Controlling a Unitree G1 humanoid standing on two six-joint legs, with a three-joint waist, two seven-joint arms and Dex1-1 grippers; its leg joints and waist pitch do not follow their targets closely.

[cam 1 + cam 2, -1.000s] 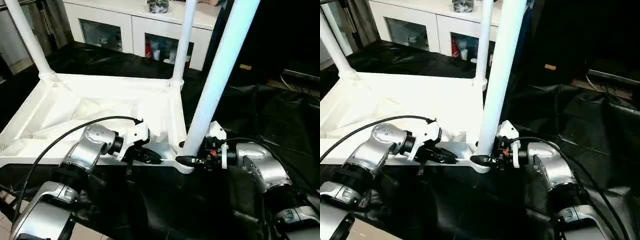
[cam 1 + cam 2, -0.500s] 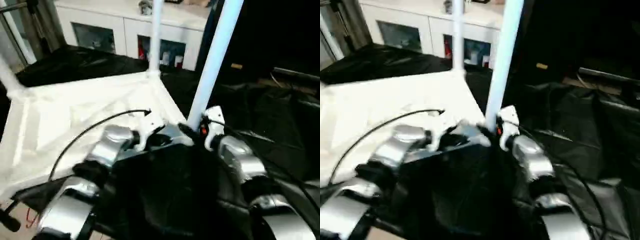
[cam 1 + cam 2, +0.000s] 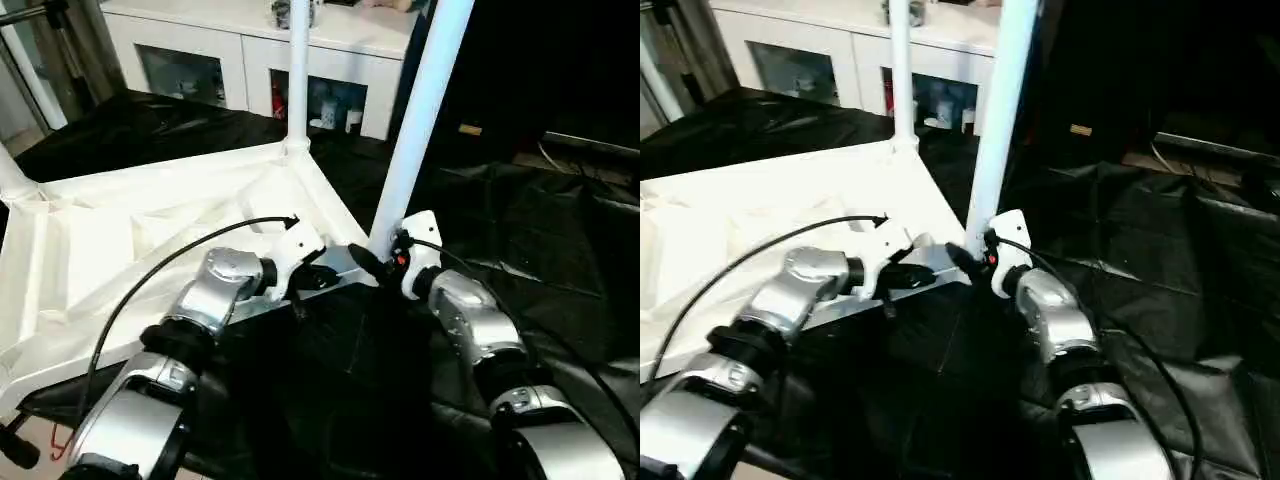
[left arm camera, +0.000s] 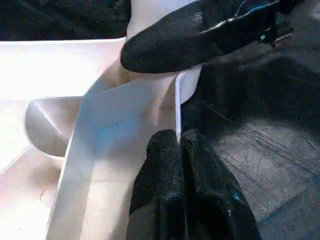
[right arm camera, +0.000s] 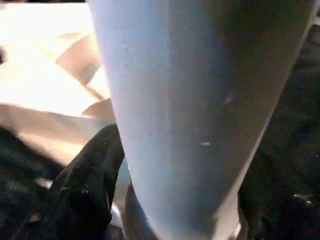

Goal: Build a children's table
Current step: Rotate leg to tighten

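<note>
The children's table lies upside down on a black sheet, its white ribbed top (image 3: 120, 250) facing up. Three white tube legs stand in its corner sockets: the near leg (image 3: 420, 120), a far leg (image 3: 298, 70) and one at the left edge (image 3: 12, 178). My left gripper (image 3: 322, 279) is shut on the thin rim of the top beside the near corner; in the left wrist view its fingertips (image 4: 167, 150) pinch that rim. My right gripper (image 3: 368, 258) wraps the base of the near leg (image 5: 200, 100), one finger (image 5: 85, 185) lying against it.
A white cabinet (image 3: 250, 60) with glass doors stands behind the table. The crumpled black sheet (image 3: 520, 230) covers the floor to the right. Dark gear fills the back right, and a metal stand (image 3: 40, 50) rises at the back left.
The table top has swung round, its held corner pushed forward and the far legs shifted left. Both grippers have stayed at the same corner, with my arms reaching further out.
</note>
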